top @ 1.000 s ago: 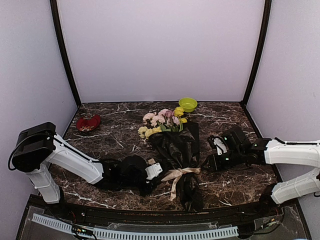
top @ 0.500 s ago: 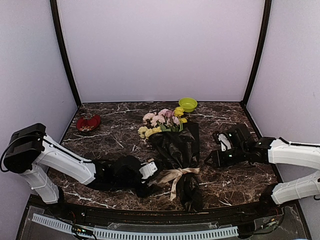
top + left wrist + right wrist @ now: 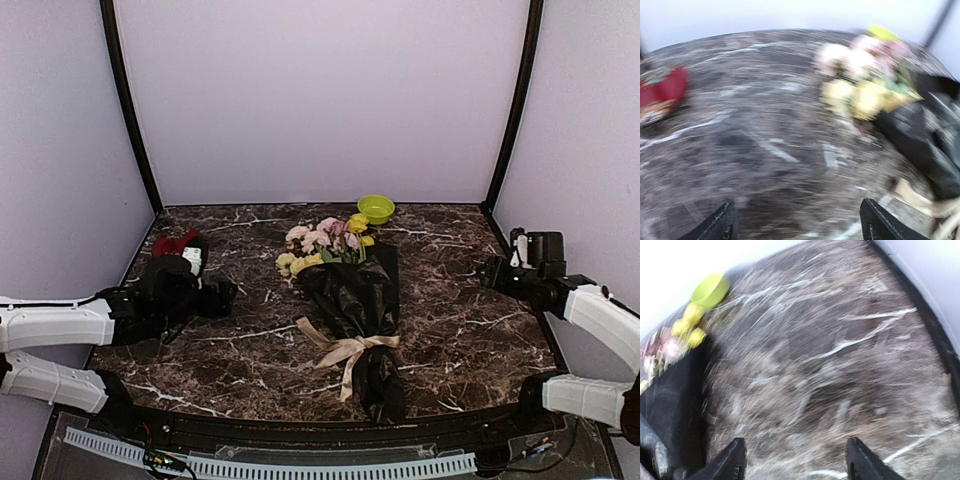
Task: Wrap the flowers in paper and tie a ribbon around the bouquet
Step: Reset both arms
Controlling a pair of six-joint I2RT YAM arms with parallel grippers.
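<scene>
Seemingly tying is done: ribbon (image 3: 350,348) knotted around the bouquet (image 3: 352,295); left hand (image 3: 799,225) and right hand (image 3: 797,460) gape wide, empty, well apart from it; only parking remains.

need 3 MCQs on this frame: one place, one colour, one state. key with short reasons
1. Where does the small lime-green bowl stand?
A. at the far edge of the dark marbled table, behind the pink and yellow flower heads
B. at the near edge
C. at the left edge

2. What colour is the flat ribbon tied round the black crinkly paper bouquet?
A. red
B. beige-tan
C. blue

3. How do the left gripper and right gripper stand?
A. both open, empty
B. both shut on the ribbon
C. left shut, right open

Key:
1 A: the top view shows it beyond the blooms.
2 B: the bow reads tan against the black paper.
3 A: each wrist view shows spread fingers with only tabletop between.
</scene>
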